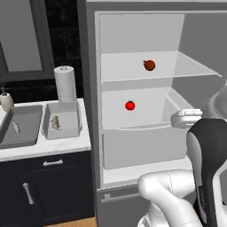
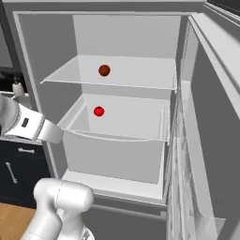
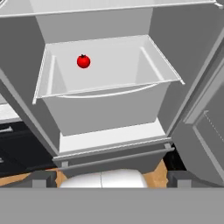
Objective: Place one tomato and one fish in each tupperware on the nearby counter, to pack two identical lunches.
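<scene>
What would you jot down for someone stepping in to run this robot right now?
Gripper: open, holding nothing, facing the open fridge.
Bright red tomato sits on the glass shelf above the fridge drawer; a darker tomato sits on the shelf above it.
On the counter left of the fridge, the darker tupperware and the lighter tupperware each hold one fish.
Done: a fish in each tray.
Left: one tomato into each tray; the bright red tomato looks the likelier first pick.
</scene>
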